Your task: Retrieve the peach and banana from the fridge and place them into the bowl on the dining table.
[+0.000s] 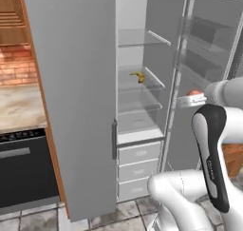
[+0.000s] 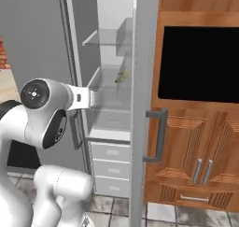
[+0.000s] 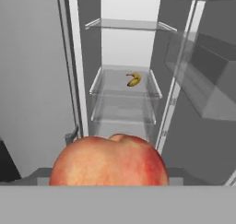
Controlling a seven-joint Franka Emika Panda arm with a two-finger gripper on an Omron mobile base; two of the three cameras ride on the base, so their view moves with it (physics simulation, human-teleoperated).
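Note:
The grey fridge [image 1: 156, 59] stands with only the right door swung open. The yellow banana [image 1: 137, 76] lies on a glass shelf in the middle of the fridge, also visible as the banana [image 3: 133, 79] and the banana [image 2: 122, 76]. My gripper [image 1: 192, 99] hangs in front of the open fridge, right of the shelves, shut on the reddish-orange peach [image 1: 193, 92]. In the hand view the peach [image 3: 110, 161] sits close at the bottom centre and hides the fingertips. The bowl and the dining table are out of view.
The left fridge door [image 1: 76, 97] is shut, and the right door [image 1: 209, 40] carries clear bins. White drawers [image 1: 140, 168] sit below the shelves. A black oven [image 2: 200, 65] in wooden cabinets stands to the right, a dark appliance [image 1: 23, 168] to the left.

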